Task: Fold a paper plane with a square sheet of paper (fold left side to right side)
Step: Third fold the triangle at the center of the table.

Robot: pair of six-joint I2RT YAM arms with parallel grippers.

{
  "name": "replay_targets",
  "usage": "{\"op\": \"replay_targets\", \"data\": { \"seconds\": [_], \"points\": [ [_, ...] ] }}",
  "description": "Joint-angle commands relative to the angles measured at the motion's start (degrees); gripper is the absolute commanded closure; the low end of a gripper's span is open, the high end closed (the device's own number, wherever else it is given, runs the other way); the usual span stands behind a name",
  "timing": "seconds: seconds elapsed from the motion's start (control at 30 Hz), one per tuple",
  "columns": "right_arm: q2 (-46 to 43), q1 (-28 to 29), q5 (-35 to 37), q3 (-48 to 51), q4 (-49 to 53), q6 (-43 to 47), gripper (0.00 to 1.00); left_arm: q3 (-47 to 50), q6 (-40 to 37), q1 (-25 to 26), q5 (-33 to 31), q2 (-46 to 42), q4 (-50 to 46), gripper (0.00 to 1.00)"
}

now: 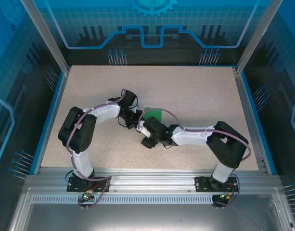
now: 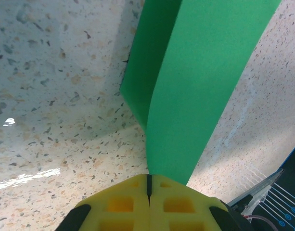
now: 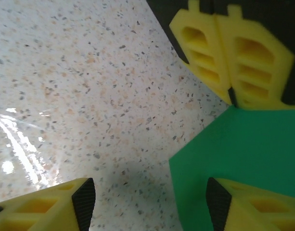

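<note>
Paper (image 2: 195,96) clamped in left hand (image 2: 148,182), edge reaching into wide-spread right hand (image 3: 149,198)

Bright-green paper sheet (image 2: 195,82), one edge aloft in loose curl

centre: left claw (image 2: 148,180), right claw (image 3: 149,197) crowd paper (image 1: 153,114) | table (image 1: 195,86) elsewhere: free

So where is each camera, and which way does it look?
Top external: high above and behind the robot, looking down at the speckled table; shows the left arm and right arm.
Left wrist: on the left arm, looking along its shut left end effector at the green sheet of paper it pinches.
Right wrist: on the right arm, looking past its open right end effector at the table.
Shared: both wrist views show that sheet held by the left end effector.
</note>
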State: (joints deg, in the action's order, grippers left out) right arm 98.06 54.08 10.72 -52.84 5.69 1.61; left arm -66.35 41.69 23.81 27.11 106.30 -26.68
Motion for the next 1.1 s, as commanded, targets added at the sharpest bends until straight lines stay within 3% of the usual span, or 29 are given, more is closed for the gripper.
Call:
{"op": "replay_targets", "data": {
  "seconds": [0.0, 0.2, 0.4, 0.5, 0.7, 0.87, 1.07],
  "points": [
    [1.1, 0.9, 3.0, -2.3, -2.3, 1.0, 0.39, -1.7, 0.3, 0.2, 1.7, -1.8, -2.3, 1.00],
    [1.3, 0.8, 3.3, -2.9, -2.4, 1.2, 0.52, -1.9, 0.1, 0.2, 1.6, -1.8, -2.6, 1.00],
    [0.3, 0.4, 2.5, -2.2, -1.2, 1.3, 0.72, -2.1, -0.4, 0.2, 1.0, -1.6, -3.1, 1.00],
    [-0.2, 0.1, 1.7, -1.8, -0.7, 0.9, 0.78, -2.3, -0.6, 0.2, 0.8, -1.6, -3.4, 0.97],
    [-0.7, -1.4, -1.1, -0.9, -0.2, 0.0, 1.00, -3.0, -2.3, -0.2, -0.5, -2.5, -5.6, 0.89],
    [-1.4, -2.7, -3.5, 0.0, 0.2, -0.6, 1.00, -3.5, -3.9, -1.9, -1.4, -4.3, -8.1, 0.69],
    [-2.0, -3.6, -4.6, 0.9, 0.4, -1.1, 1.00, -5.4, -6.3, -4.2, -1.6, -6.0, -10.2, 0.64]
  ]
}}
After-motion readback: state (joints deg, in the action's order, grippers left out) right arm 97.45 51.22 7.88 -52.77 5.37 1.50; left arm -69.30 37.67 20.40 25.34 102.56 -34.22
